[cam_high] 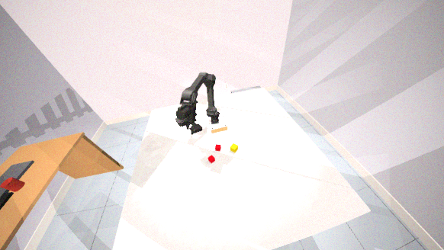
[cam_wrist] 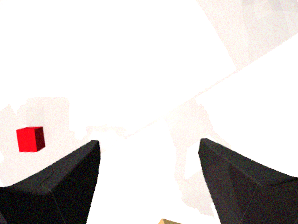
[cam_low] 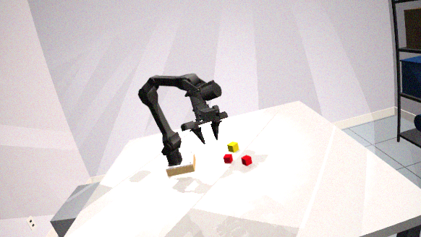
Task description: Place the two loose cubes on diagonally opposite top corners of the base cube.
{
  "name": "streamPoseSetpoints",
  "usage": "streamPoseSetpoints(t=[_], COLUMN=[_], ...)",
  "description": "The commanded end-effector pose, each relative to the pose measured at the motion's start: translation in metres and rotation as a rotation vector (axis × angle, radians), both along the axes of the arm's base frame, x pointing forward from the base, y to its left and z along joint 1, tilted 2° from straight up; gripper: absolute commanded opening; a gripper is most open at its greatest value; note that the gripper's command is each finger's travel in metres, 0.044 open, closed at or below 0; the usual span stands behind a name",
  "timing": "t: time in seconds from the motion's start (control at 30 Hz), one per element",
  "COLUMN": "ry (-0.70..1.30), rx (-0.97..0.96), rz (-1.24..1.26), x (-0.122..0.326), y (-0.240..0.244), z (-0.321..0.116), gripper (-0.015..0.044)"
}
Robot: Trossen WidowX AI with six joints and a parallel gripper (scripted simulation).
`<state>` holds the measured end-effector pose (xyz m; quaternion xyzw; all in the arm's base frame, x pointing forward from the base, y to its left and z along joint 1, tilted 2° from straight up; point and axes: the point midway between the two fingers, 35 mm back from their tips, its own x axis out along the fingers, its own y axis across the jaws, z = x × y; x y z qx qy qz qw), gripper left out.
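Note:
Two red cubes lie apart on the table: one (cam_high: 217, 147) (cam_low: 228, 158) nearer the arm's base, the other (cam_high: 211, 159) (cam_low: 247, 160) farther out. The yellow cube (cam_high: 234, 148) (cam_low: 233, 147), which looks slightly larger, stands beside them with nothing on top. One red cube (cam_wrist: 31, 139) shows at the left edge of the wrist view; which one cannot be told. My gripper (cam_low: 210, 141) (cam_wrist: 149, 147) is open and empty, fingers pointing down. It hangs above the table, off to one side of the cubes. In the top view its fingertips are hard to make out.
The arm stands by a white-topped block with wooden sides (cam_high: 219, 129) (cam_low: 181, 170) on the white table (cam_high: 267, 198) (cam_low: 289, 202). A wooden desk (cam_high: 72, 152) is at the left in the top view. A shelf rack (cam_low: 398, 87) stands behind the table at the right in the exterior view.

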<state>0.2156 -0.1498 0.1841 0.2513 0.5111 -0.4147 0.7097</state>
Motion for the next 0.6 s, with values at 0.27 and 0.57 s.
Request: streamPoseSetpoints(t=[0.27,0.57], ry=[0.126,0.212], rx=[0.163,0.244], rz=[0.429,0.666], x=[0.037,0.040], y=[0.093,0.150], z=[-0.039,-0.059], gripper=[0.0265,0.0265])
